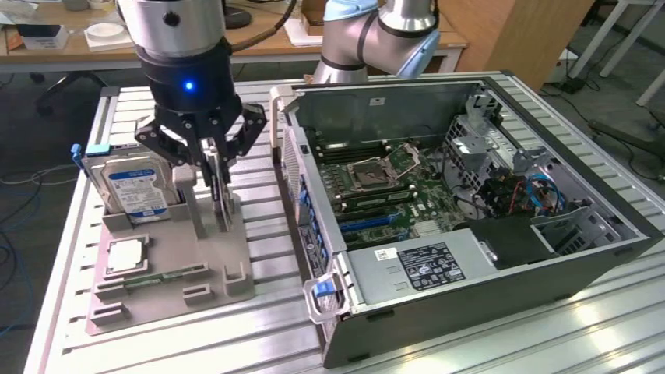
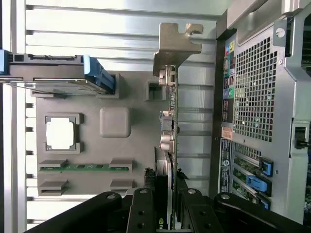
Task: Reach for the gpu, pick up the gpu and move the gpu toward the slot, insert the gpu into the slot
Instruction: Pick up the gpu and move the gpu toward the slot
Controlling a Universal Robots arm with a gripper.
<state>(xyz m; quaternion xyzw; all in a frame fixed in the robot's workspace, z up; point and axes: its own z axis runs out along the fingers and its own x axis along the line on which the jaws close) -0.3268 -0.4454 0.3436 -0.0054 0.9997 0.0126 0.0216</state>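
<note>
Gripper (image 1: 215, 184) pinches the gpu (image 1: 221, 207) between its two fingers. The card stands on edge in the grey holder (image 1: 198, 269), between the hard drive (image 1: 131, 185) and the open computer case (image 1: 385, 109).

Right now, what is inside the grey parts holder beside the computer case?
A hard drive upright, a CPU chip lying flat, a green memory stick, and the gpu on edge, gripper shut on it. The gripper covers part of the gpu.
</note>
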